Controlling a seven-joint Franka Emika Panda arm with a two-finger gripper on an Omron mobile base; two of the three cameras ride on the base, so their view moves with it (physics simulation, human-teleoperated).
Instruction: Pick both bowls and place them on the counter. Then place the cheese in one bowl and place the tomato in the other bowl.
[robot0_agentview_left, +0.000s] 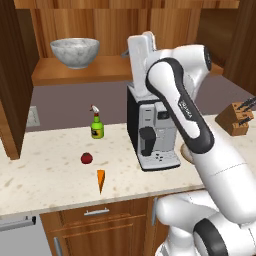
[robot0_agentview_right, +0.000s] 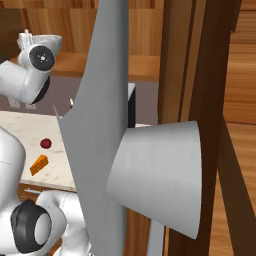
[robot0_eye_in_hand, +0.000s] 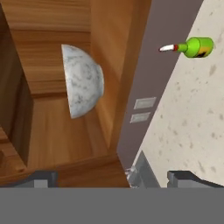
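The grey-white marbled bowl (robot0_agentview_left: 75, 52) (robot0_eye_in_hand: 83, 87) stands on the brown wooden shelf, to the left of my hand. My gripper (robot0_agentview_left: 128, 53) (robot0_eye_in_hand: 114, 178) hangs at shelf height above the coffee machine, open, with nothing between its fingertips (robot0_eye_in_hand: 42, 177); it is apart from the bowl. On the speckled counter (robot0_agentview_left: 45, 150) lie the small red tomato (robot0_agentview_left: 86, 158) (robot0_agentview_right: 45, 143) and, just in front of it, the orange cheese (robot0_agentview_left: 100, 180) (robot0_agentview_right: 39, 164) wedge. A beige rounded rim (robot0_agentview_left: 185, 150), maybe the second bowl, peeks out right of the coffee machine, mostly hidden by my arm.
A coffee machine (robot0_agentview_left: 152, 132) stands mid-counter under my hand. A green spray bottle (robot0_agentview_left: 97, 127) (robot0_eye_in_hand: 194, 47) is by the back wall, a knife block (robot0_agentview_left: 237, 119) at far right. A big grey surface (robot0_agentview_right: 150, 175) blocks the middle of the right base view.
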